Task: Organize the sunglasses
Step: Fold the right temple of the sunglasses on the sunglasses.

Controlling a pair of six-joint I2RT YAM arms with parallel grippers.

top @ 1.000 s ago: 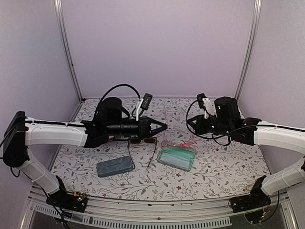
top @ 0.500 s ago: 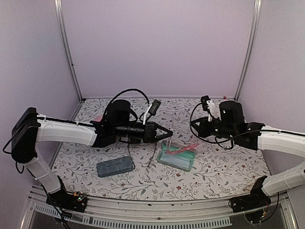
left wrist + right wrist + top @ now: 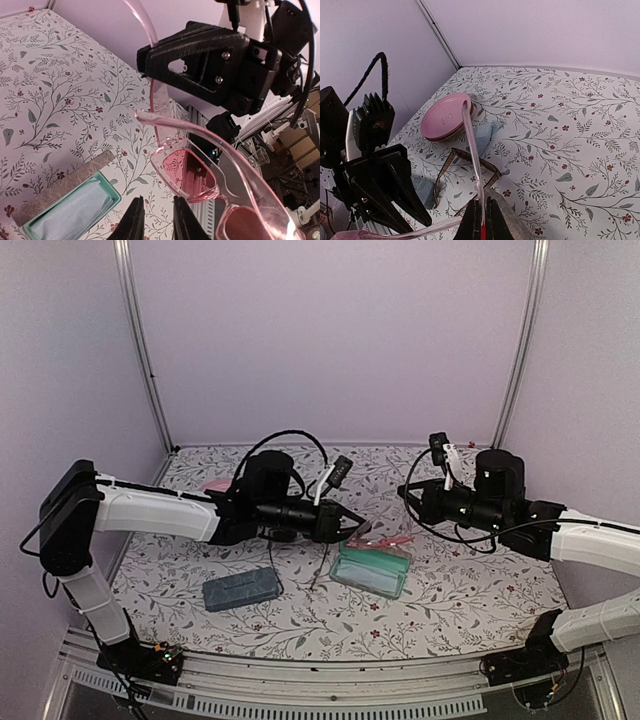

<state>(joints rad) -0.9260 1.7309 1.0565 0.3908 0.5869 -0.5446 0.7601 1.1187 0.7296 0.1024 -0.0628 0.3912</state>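
Right gripper (image 3: 481, 220): clamped on one temple of the pink glasses (image 3: 192, 175), which hang clear of the table (image 3: 470, 590) over the far edge of the open case (image 3: 372, 570). Left gripper (image 3: 159, 220): jaws narrowly parted with nothing between them, tips just below the pink lenses and close to the right gripper. Dark glasses (image 3: 489, 168): unfolded on the table beyond the right fingers, beside a cloth (image 3: 482, 135) and a plate (image 3: 446, 117). Open table lies to the right gripper's right.
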